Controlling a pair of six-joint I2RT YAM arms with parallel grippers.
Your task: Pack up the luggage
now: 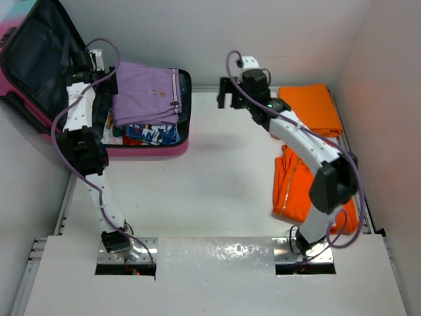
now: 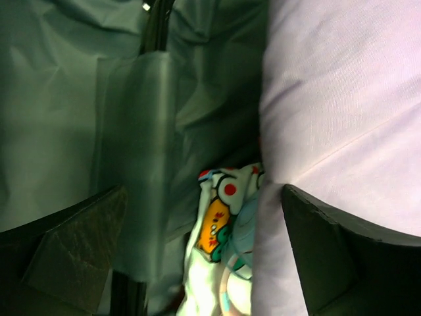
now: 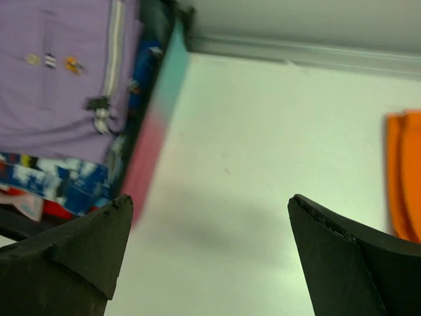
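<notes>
The luggage (image 1: 172,149) lies open at the back left, pink shell, dark lining, its lid (image 1: 33,59) raised. A folded lilac garment (image 1: 146,92) lies on top of patterned clothes (image 1: 151,133) inside it. My left gripper (image 1: 97,60) hovers at the case's left end, open and holding nothing; its wrist view shows the lilac garment (image 2: 342,105), a cartoon-print cloth (image 2: 220,230) and the grey lining (image 2: 72,99). My right gripper (image 1: 228,94) stands open over bare table just right of the case, whose edge (image 3: 154,131) shows in its wrist view.
A folded orange garment (image 1: 314,108) lies at the back right, and a crumpled orange one (image 1: 296,187) lies beneath the right arm. White walls close in the table at the back and on both sides.
</notes>
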